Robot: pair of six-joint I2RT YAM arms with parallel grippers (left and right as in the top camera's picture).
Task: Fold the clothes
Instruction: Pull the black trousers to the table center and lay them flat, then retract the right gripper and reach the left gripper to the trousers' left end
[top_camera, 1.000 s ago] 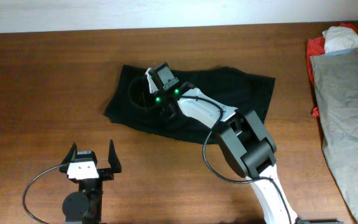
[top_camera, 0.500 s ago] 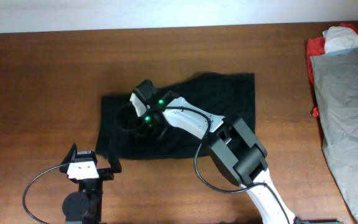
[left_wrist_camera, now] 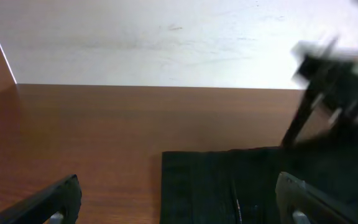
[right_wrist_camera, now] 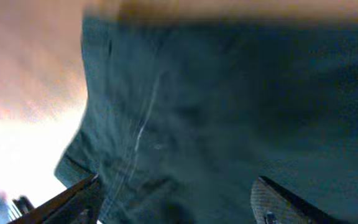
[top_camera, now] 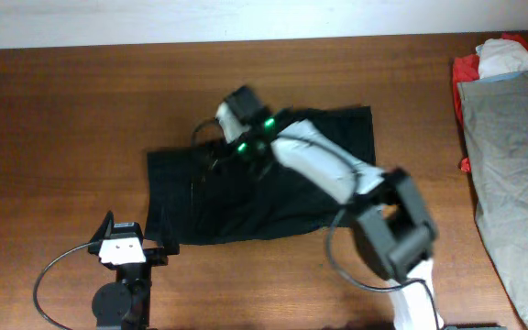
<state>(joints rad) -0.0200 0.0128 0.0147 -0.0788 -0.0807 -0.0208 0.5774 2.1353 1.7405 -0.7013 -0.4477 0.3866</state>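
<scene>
The clothes here are chiefly a black garment [top_camera: 209,197] lying spread on the wooden table [top_camera: 62,119]. My right gripper [top_camera: 236,103] hovers over its far edge, blurred by motion. In the right wrist view that gripper [right_wrist_camera: 179,208] is open, its fingers wide apart, with the black fabric [right_wrist_camera: 229,106] below and nothing pinched between them. My left gripper [top_camera: 137,229] is open at the garment's near left corner. In its wrist view the left gripper [left_wrist_camera: 179,208] straddles the left edge of the black cloth [left_wrist_camera: 253,186], clear of it.
A pile at the right table edge holds a large grey garment [top_camera: 511,156], a red one [top_camera: 466,69] and a white one [top_camera: 502,55]. The right arm [top_camera: 337,174] crosses over the black garment. A white wall runs behind the table.
The right gripper dragged the black garment's fold leftward, then opened, let it go and pulled back toward the far edge. The garment now lies flatter. The left arm has not moved.
</scene>
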